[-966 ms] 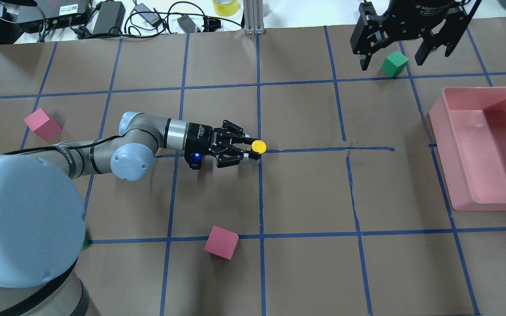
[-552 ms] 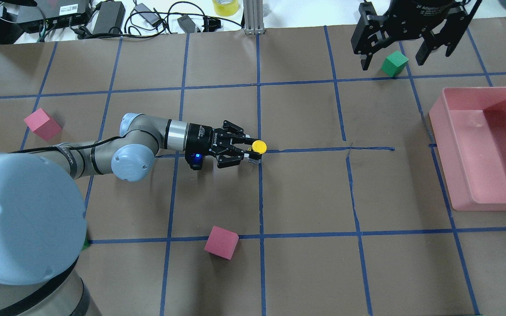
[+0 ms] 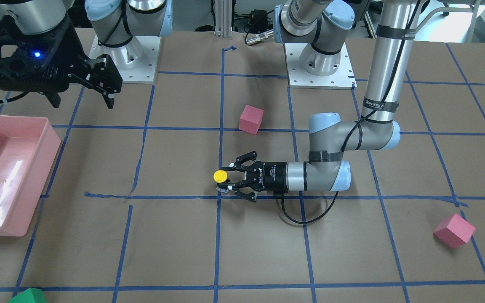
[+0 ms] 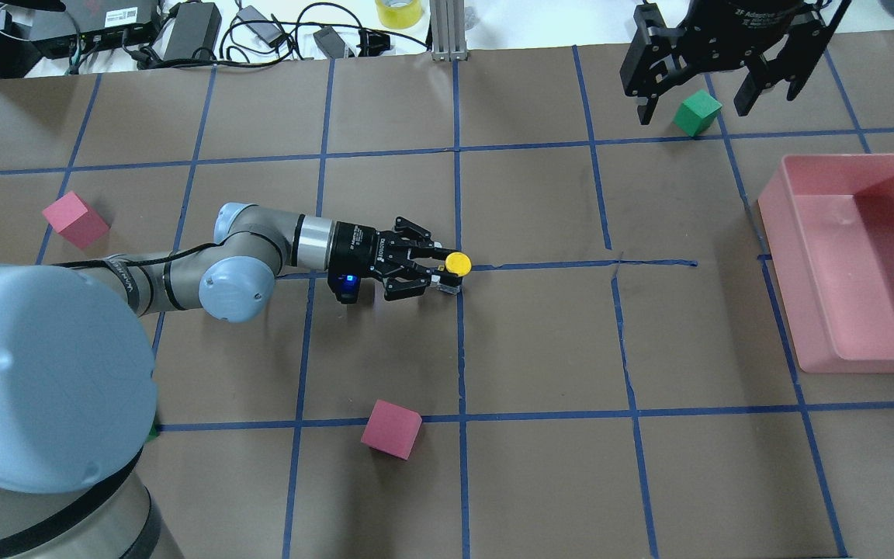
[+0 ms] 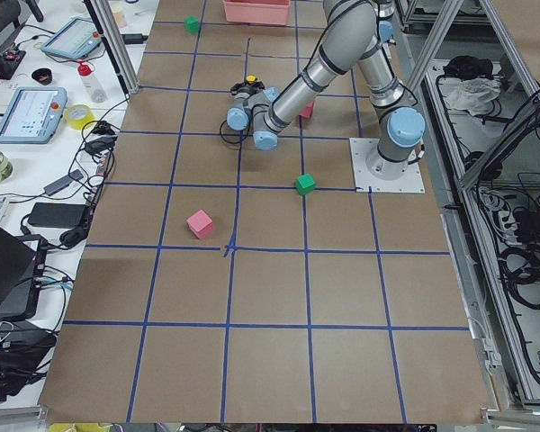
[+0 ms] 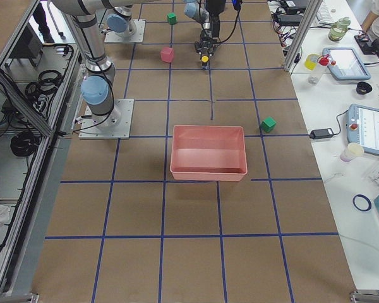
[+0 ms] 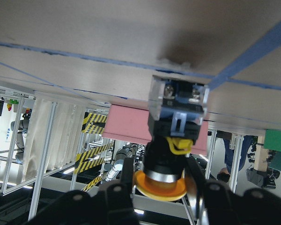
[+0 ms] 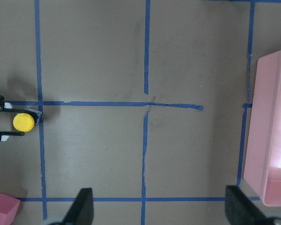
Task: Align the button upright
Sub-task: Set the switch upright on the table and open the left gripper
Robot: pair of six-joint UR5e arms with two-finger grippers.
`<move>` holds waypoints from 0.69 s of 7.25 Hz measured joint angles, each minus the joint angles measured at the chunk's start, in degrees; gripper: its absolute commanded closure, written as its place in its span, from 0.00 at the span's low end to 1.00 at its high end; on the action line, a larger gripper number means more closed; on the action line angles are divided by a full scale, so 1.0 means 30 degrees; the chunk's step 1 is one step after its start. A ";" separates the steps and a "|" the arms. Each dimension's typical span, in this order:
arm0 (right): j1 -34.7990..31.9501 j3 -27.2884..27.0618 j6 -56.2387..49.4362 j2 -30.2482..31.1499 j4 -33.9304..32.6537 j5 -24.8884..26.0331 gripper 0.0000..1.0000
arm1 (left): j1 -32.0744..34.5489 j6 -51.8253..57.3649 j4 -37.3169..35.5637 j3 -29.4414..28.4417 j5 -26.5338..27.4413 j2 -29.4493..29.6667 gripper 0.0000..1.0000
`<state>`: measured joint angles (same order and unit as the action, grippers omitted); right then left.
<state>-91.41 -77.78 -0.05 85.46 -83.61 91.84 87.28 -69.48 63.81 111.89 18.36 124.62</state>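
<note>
Nearest the robot, we note a pink cube [image 4: 391,428] on the desk [image 4: 540,349]. At mid-desk the left gripper [image 4: 441,268] lies level and low, its jaws opening around the button [image 4: 458,263] at the black collar. The yellow cap faces up and the grey base is at the desk, by a crossing of blue tape lines [image 4: 460,349]. The right gripper [image 3: 81,101] hangs high, jaws released and wide, grasping nothing. Farthest, a green cube [image 4: 697,112] sits toward the far edge.

The button [image 4: 456,264] has a round yellow cap, black collar and grey base. It stands cap-up where blue tape lines [image 4: 493,266] cross, being let go by the left gripper [image 4: 441,269].
</note>
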 measured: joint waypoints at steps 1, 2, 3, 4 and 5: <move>0.0000 0.0000 0.0008 -0.0001 0.0005 -0.0012 0.00 | 0.0003 -0.0085 0.0007 -0.0011 0.0021 -0.0089 0.00; 0.0000 0.0001 0.0013 0.0002 0.0007 -0.0021 0.00 | 0.0013 -0.0365 0.0007 -0.0073 0.0037 -0.0291 0.00; 0.0000 0.0000 0.0016 0.0000 0.0003 -0.0024 0.00 | 0.0024 -0.0995 -0.0035 -0.0360 0.0536 -0.0628 0.00; -0.0001 0.0000 0.0010 -0.0003 -0.0004 -0.0020 0.00 | 0.0020 -0.2007 -0.0119 -0.1029 0.2063 -0.1147 0.00; 0.0000 0.0001 0.0004 -0.0006 0.0000 -0.0014 0.00 | -0.0001 -0.3237 -0.0198 -0.2126 0.3995 -0.1866 0.02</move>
<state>-91.41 -77.78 -0.04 85.44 -83.61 91.80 87.28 -79.19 63.21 105.52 30.34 119.02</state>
